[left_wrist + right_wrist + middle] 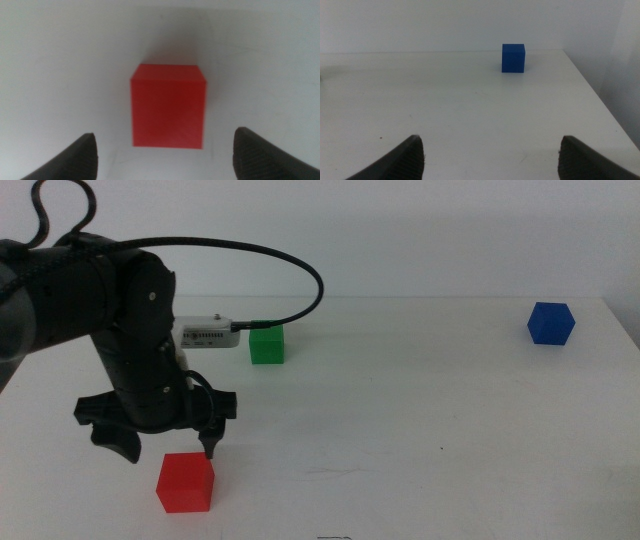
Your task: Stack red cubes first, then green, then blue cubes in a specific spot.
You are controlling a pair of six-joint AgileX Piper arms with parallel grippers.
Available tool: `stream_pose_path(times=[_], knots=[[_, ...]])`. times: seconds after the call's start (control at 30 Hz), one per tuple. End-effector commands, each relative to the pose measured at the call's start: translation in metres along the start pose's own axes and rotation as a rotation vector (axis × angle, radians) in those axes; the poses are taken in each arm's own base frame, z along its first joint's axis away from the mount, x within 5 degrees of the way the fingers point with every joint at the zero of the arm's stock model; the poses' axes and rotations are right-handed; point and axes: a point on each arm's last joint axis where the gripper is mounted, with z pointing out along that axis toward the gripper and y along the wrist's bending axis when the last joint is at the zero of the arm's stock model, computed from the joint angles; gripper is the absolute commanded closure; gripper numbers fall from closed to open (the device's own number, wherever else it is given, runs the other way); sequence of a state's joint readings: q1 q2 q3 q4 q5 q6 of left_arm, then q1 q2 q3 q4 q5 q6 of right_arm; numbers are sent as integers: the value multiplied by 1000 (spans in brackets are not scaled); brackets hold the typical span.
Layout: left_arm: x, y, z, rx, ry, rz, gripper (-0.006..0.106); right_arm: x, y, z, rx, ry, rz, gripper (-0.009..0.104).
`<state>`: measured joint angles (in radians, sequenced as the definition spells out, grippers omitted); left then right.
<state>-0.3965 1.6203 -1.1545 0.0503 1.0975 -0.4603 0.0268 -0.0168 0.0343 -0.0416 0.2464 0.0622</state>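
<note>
The red cube (185, 482) (168, 106) sits on the white table near the front left. My left gripper (170, 442) (165, 155) hovers open just above and behind it, jaws spread wider than the cube and apart from it. Further back on the left stands the green cube (267, 345). The blue cube (551, 323) (513, 58) rests at the far right corner. My right gripper (490, 155) is open with nothing between its jaws, facing the blue cube from a distance; it is out of the middle view.
The left arm's black cable (290, 265) arcs over the table to a small white module (208, 336) beside the green cube. The table's right edge (625, 330) runs close to the blue cube.
</note>
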Motion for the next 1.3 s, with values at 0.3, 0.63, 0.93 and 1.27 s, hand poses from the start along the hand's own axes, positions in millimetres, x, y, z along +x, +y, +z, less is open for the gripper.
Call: stream_pose_path(times=[0.3,0.63,0.93,1.27], knots=[[-9,1,13,44,34,33,9,-15,0,-4,-1,-115,-22,1],[-15,-7,44,63,99,49,9,-15,0,-4,-1,-115,-22,1],[-16,-9,52,61,120,65,19,-15,0,-4,-1,-115,-22,1],[-14,-8,44,67,116,36,72,-15,0,-4,-1,-115,-22,1]])
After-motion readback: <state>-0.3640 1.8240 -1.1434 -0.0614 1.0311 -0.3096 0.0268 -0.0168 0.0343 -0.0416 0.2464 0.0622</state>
